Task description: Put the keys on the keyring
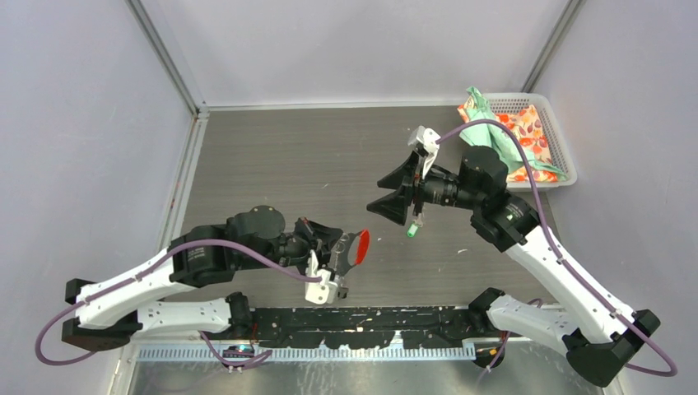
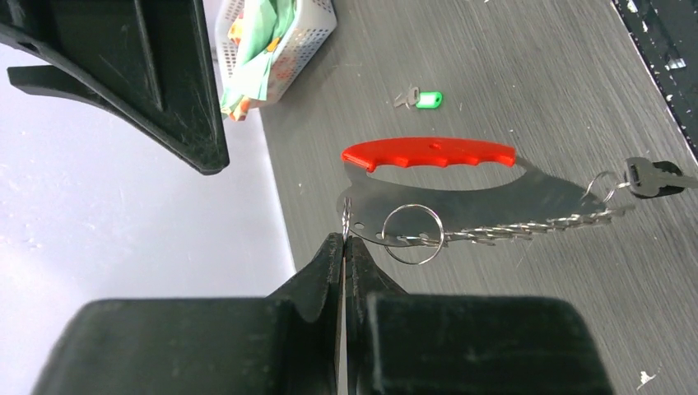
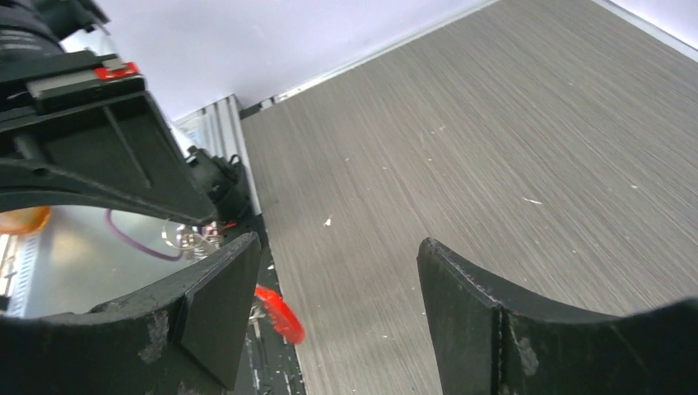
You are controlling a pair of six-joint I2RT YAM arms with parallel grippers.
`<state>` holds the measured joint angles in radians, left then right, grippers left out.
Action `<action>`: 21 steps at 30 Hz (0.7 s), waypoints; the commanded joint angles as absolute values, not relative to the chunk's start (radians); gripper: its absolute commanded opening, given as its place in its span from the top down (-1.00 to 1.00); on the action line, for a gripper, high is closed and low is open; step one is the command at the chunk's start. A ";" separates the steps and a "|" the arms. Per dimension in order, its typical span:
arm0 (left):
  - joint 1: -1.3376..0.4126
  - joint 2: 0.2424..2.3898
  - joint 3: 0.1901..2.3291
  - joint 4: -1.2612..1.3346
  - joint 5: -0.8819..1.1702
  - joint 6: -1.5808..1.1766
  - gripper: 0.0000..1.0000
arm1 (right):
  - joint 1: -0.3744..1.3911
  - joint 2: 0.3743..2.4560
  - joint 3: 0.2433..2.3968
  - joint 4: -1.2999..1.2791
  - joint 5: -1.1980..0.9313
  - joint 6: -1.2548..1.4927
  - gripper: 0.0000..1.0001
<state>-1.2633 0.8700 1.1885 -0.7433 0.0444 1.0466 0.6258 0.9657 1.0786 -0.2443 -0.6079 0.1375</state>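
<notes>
My left gripper [image 2: 344, 240] is shut on the edge of the keyring's thin metal loop [image 2: 461, 197]; its red tab [image 2: 428, 154] runs along the far side, raised over the table. A grey chain [image 2: 527, 225] trails from the loop to the black-tagged key [image 2: 654, 177], joined by a small ring. The green-tagged key [image 2: 421, 99] lies loose on the table, seen from above [image 1: 411, 231] just below my right gripper [image 1: 377, 196]. In the top view the left gripper [image 1: 342, 249] holds the red tab [image 1: 360, 247] upright. The right gripper [image 3: 337, 309] stands open and empty.
A white basket [image 1: 563, 161] holding green and orange patterned cloth [image 1: 514, 136] sits at the back right. Grey walls enclose the table on three sides. The left arm's dark body [image 3: 99, 156] fills the upper left of the right wrist view.
</notes>
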 commanded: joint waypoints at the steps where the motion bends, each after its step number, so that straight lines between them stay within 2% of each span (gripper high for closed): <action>1: -1.269 0.871 1.210 -0.682 0.066 1.021 0.99 | 0.625 0.953 1.145 -0.228 -0.729 0.142 -0.47; 11: -1.269 0.850 1.191 -0.636 0.059 1.001 1.00 | 0.626 1.001 1.241 -0.273 -0.862 0.133 -0.22; 21: -1.269 0.839 1.173 -0.637 0.063 1.043 0.99 | 0.627 1.019 1.244 -0.252 -0.914 0.156 -0.19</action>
<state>-1.2633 0.8536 1.1717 -0.7067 0.0540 1.0290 0.6258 1.0153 1.2083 -0.2768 -0.8734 0.1417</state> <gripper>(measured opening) 0.011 0.593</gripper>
